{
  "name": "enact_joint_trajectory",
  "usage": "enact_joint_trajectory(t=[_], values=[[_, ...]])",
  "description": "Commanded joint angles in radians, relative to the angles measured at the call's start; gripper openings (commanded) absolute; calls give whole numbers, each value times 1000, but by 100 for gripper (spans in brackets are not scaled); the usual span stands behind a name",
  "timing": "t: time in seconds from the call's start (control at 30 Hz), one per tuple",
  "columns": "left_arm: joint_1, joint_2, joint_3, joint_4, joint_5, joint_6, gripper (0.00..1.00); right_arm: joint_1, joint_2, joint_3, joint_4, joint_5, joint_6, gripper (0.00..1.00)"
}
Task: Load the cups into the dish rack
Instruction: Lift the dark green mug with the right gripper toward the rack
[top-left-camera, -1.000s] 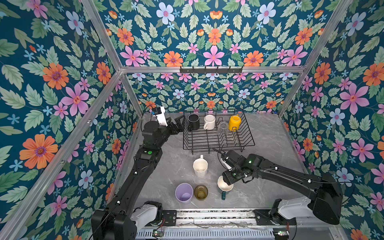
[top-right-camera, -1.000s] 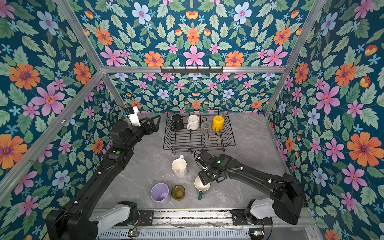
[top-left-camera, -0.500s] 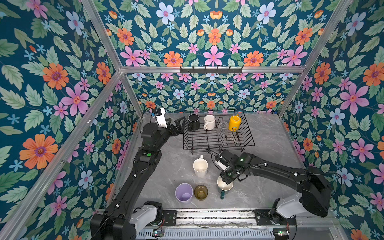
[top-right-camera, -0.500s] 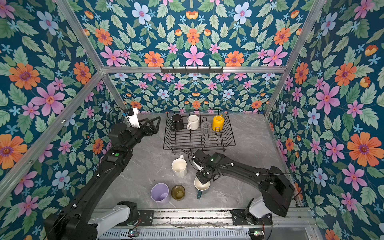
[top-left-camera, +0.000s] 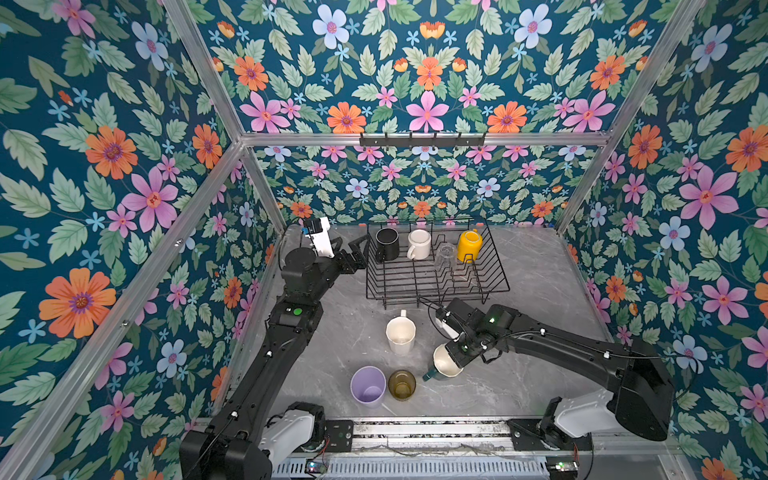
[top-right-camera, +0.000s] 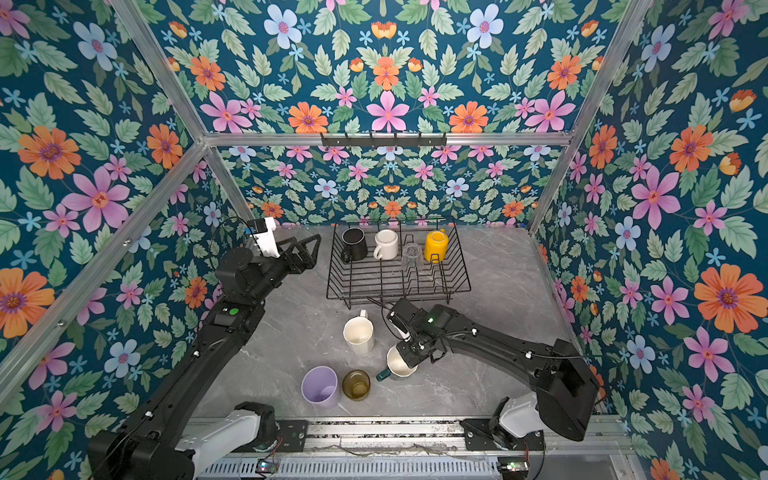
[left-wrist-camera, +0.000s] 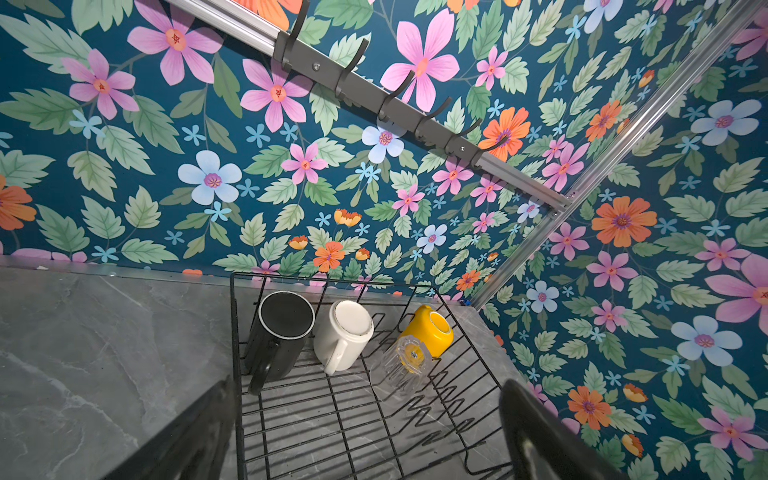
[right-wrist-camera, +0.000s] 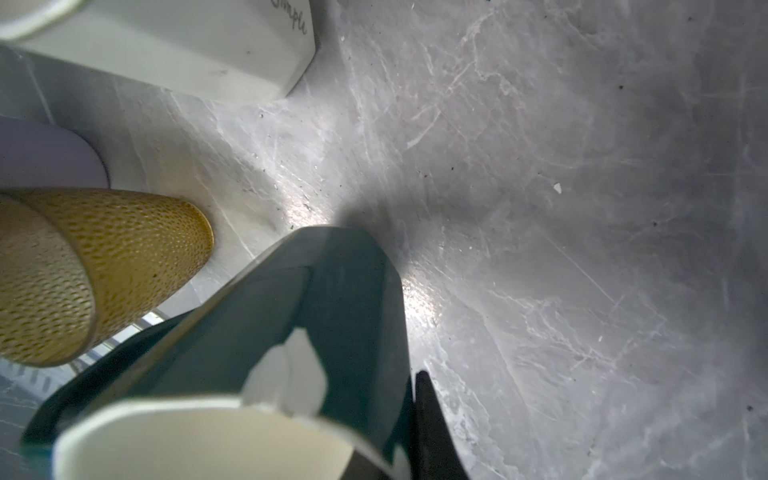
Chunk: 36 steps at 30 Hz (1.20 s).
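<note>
The grey marble-patterned tabletop (right-wrist-camera: 540, 166) is polished and glossy, with fine scratches and dark specks. At its far edge, the black wire dish rack (top-left-camera: 415, 282) is thin coated metal with a dull sheen. In the rack, the yellow ceramic mug (left-wrist-camera: 424, 332) is shiny, the black ceramic mug (left-wrist-camera: 274, 353) matt, the round white ceramic mug (left-wrist-camera: 345, 336) smooth, and the clear ribbed glass (left-wrist-camera: 409, 353) transparent.

Nearer the front edge, the olive-amber glass (right-wrist-camera: 124, 257) has a finely dimpled skin. The dark green mug with a cream-white inside (right-wrist-camera: 345, 291) is glossy glaze with white patches near the rim. The tall white faceted mug (right-wrist-camera: 187, 45) is satin-smooth. The lilac tumbler (top-left-camera: 368, 386) looks like matt plastic.
</note>
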Motion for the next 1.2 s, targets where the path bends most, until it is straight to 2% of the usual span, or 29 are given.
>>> enact_joint_trajectory(t=[0.0, 0.13, 0.3, 0.43, 0.57, 0.67, 0.8, 1.0, 1.17], values=[[2, -8, -9, 68, 23, 6, 100, -4, -35, 1, -18, 3, 53, 0], [1, -21, -36, 138, 75, 1, 100, -62, -115, -28, -26, -39, 107, 0], [1, -46, -81, 267, 210, -15, 100, -205, -317, -112, 75, -182, 191, 0], [1, -70, -116, 412, 378, -46, 100, -348, -467, -194, 241, -385, 306, 0], [1, -74, -136, 527, 539, -81, 100, -512, -546, -299, 495, -642, 482, 0], [1, -68, -154, 619, 622, -123, 99, -583, -566, -342, 648, -733, 591, 0], [0, -42, -165, 690, 694, -162, 100, -619, -550, -369, 842, -796, 715, 0], [0, -8, -167, 689, 739, -160, 99, -620, -487, -360, 1102, -839, 855, 0], [-2, 8, -174, 695, 759, -166, 99, -621, -431, -310, 1215, -870, 918, 0]])
